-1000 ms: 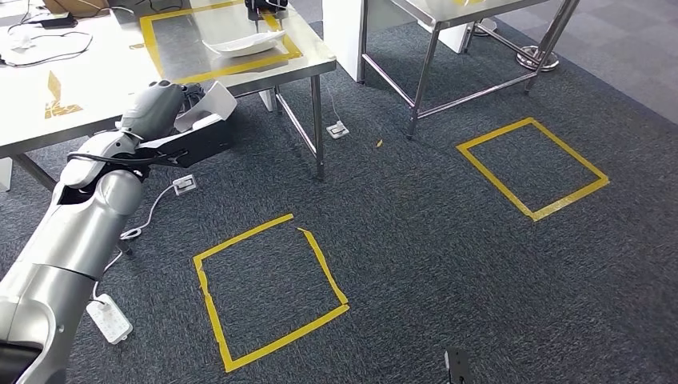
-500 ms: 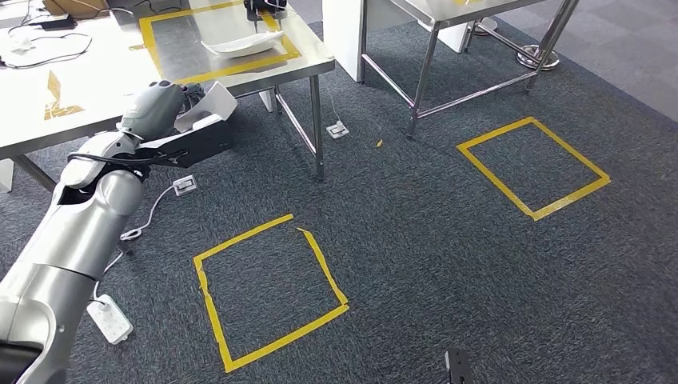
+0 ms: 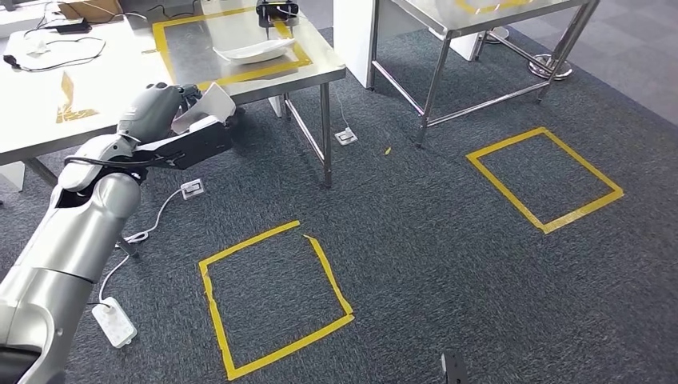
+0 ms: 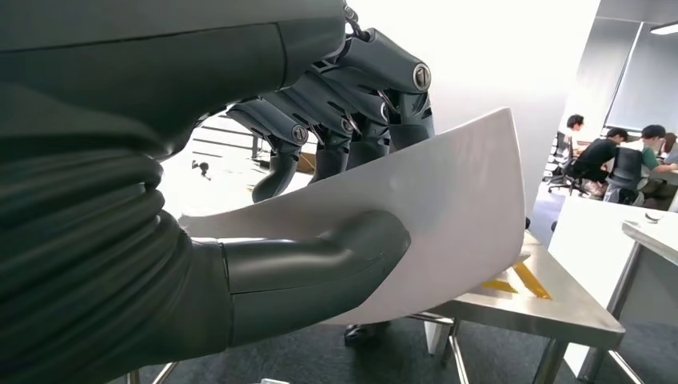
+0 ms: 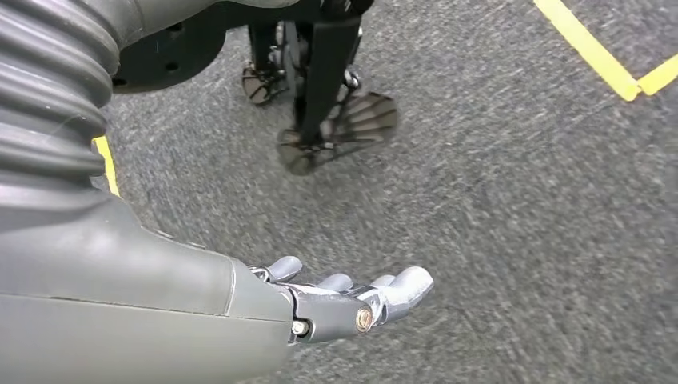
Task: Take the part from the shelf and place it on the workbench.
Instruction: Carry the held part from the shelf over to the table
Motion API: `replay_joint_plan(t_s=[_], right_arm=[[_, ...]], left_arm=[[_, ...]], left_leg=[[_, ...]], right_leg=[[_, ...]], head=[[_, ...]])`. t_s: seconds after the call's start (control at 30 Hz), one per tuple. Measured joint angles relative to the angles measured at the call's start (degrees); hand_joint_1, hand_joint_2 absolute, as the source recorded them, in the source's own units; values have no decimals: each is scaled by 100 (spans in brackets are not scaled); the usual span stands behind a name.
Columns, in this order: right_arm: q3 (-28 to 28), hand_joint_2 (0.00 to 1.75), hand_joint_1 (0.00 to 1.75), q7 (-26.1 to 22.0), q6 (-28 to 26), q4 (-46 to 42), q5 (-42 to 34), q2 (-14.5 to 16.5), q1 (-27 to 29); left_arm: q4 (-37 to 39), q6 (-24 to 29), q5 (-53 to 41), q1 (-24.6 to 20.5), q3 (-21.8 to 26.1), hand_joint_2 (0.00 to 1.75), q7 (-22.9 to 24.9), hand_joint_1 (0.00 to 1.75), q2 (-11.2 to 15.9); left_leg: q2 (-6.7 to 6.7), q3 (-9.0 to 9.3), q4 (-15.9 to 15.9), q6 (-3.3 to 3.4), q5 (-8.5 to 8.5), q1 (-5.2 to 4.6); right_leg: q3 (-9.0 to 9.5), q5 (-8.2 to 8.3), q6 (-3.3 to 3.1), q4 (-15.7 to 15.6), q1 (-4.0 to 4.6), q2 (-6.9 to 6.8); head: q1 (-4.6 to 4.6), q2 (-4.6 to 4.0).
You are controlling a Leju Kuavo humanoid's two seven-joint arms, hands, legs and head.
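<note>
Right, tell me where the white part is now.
In the head view the white part sits in the left hand, raised at the left, just short of the steel workbench edge.

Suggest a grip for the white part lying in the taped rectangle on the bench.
Probably pinch the long near rim of the white part, coming from the bench's front edge: it lies shallow and flat, upturned edges exposed. The left hand already holds a similar curved sheet that way.
</note>
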Motion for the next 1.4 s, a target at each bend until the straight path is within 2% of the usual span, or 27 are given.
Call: replay_joint_plan(t_s=[0.07,0.1,0.2,0.27,0.3,0.33,0.37,0.43,0.47,0.5,0.57,0.6,0.63,0.67,0.73,0.8,0.87,0.93,0.97,1.0,1.1,1.13,1.2,1.23,1.3,1.33,1.4], right_arm=[[-1,175,0,2,8,0,1,12,5],[-1,175,0,3,9,0,1,18,8],[-2,175,0,-1,3,0,2,21,11],[-2,175,0,-8,1,0,2,20,11],[-2,175,0,-9,0,0,2,21,12],[-2,175,0,-8,-1,0,2,21,15],[-2,175,0,-7,-1,0,2,21,20],[-2,175,0,-7,0,0,1,21,36],[-2,175,0,-7,2,0,0,20,42],[-2,175,0,-7,5,0,0,21,47],[-2,175,0,-7,17,1,2,28,44],[-2,175,0,-8,24,1,5,32,38],[-2,175,0,-11,28,0,12,34,32],[-2,175,0,-11,31,-2,24,30,22],[-2,175,0,-10,33,-8,58,19,-7],[-2,175,0,-7,34,-11,86,11,-34],[-2,175,0,-11,32,-10,103,11,-28],[-2,175,0,-16,32,-9,114,11,1],[-2,175,0,-17,32,-9,118,11,19],[-2,175,0,-19,33,-9,120,11,36],[-2,175,0,-17,38,-9,122,6,84],[-2,175,0,-17,39,-9,121,4,88],[-2,175,0,-14,39,-9,116,5,57],[-2,175,0,-14,35,-9,109,9,38],[-2,175,0,8,19,-9,87,14,15],[-3,175,0,18,9,-9,75,15,15],[-8,175,0,34,-10,-9,50,20,27]], left_arm=[[-6,0,0,6,1,175,2,143,0],[-13,0,0,9,2,175,2,143,0],[-60,1,1,-3,11,175,-2,143,-4],[-84,3,2,-9,22,175,-4,143,-8],[-86,3,2,-1,27,175,-4,143,-7],[-85,4,2,11,29,175,-2,143,-5],[-83,3,2,28,30,175,-1,143,-2],[-77,2,2,57,31,175,3,143,14],[-73,2,2,66,32,175,2,143,27],[-67,2,2,74,32,175,2,143,43],[-48,1,2,96,34,175,2,143,78],[-55,-1,4,109,38,175,4,143,88],[-76,-2,8,116,45,175,5,143,94],[-106,-3,15,103,53,175,5,143,101],[-193,2,32,57,69,175,-1,143,110],[-269,6,43,56,76,175,-5,143,140],[-312,7,46,154,79,175,-4,143,186],[-337,5,47,277,79,175,-3,143,232],[-346,5,48,326,79,175,-3,143,251],[-351,4,49,366,79,175,-2,143,270],[-364,-2,50,459,79,175,2,143,323],[-397,-5,50,465,85,175,6,143,335],[-486,-9,48,396,98,175,16,143,339],[-519,-11,48,345,104,175,17,143,343],[-534,-25,45,299,104,175,19,143,339],[-525,-38,45,315,103,175,20,143,338],[-476,-65,44,366,97,175,18,143,326]], left_leg=[[-5,99,32,-107,-163,24],[-5,152,17,-155,-221,18],[12,155,246,-293,-78,22],[63,-280,949,-343,186,36],[89,-564,1332,-349,197,32],[99,-834,1619,-344,43,26],[101,-1056,1758,-331,-248,17],[102,-1323,1631,-281,-811,0],[103,-1378,1397,-246,-869,-12],[112,-1396,1066,-198,-630,-31],[150,-1363,340,-100,416,-106],[168,-1309,111,-67,827,-141],[169,-1243,-14,-44,1020,-160],[147,-1125,-21,-26,975,-161],[98,-905,-39,45,858,-137],[68,-682,-31,113,719,-129],[34,-461,-26,147,515,-138],[-15,-227,-26,155,296,-148],[-36,-90,-30,149,182,-152],[-48,41,-39,140,61,-155],[-84,406,-93,86,-300,-156],[-102,540,-107,55,-358,-153],[-109,612,56,-23,-269,-148],[-79,488,347,-58,-98,-150],[6,-53,1138,-121,140,-144],[40,-339,1466,-142,104,-132],[64,-823,1706,-189,-336,-90]], right_leg=[[246,384,-7,-648,-26,-45],[305,456,-45,-774,-23,-62],[469,319,-234,-793,-8,-61],[648,197,-331,-809,-3,-54],[744,122,-359,-825,5,-54],[852,34,-376,-838,14,-48],[973,-63,-388,-848,24,-37],[1250,-280,-401,-858,46,-8],[1396,-393,-402,-861,59,4],[1527,-506,-398,-869,70,9],[1779,-741,-367,-890,96,16],[1918,-863,-348,-943,105,17],[2065,-907,-316,-958,119,22],[2150,-876,-285,-905,126,31],[2011,-573,-239,-377,125,32],[1457,-454,-220,412,117,33],[880,-867,-194,826,124,32],[458,-1419,-181,709,135,32],[324,-1486,-195,485,143,32],[241,-1271,-230,164,161,34],[242,386,-356,-820,241,60],[307,656,-377,-969,256,69],[502,542,-416,-1034,260,68],[603,471,-452,-1065,243,63],[839,322,-501,-1091,203,53],[967,216,-508,-1098,186,50],[1246,-13,-488,-1108,148,70]], head=[[13,0],[16,0],[12,0],[-7,0],[-18,0],[-21,0],[-22,0],[-24,0],[-25,0],[-24,0],[-21,0],[-20,0],[-15,0],[-15,0],[6,0],[28,0],[39,0],[41,0],[42,0],[40,0],[26,0],[21,0],[22,0],[21,0],[16,0],[12,0],[10,0]])
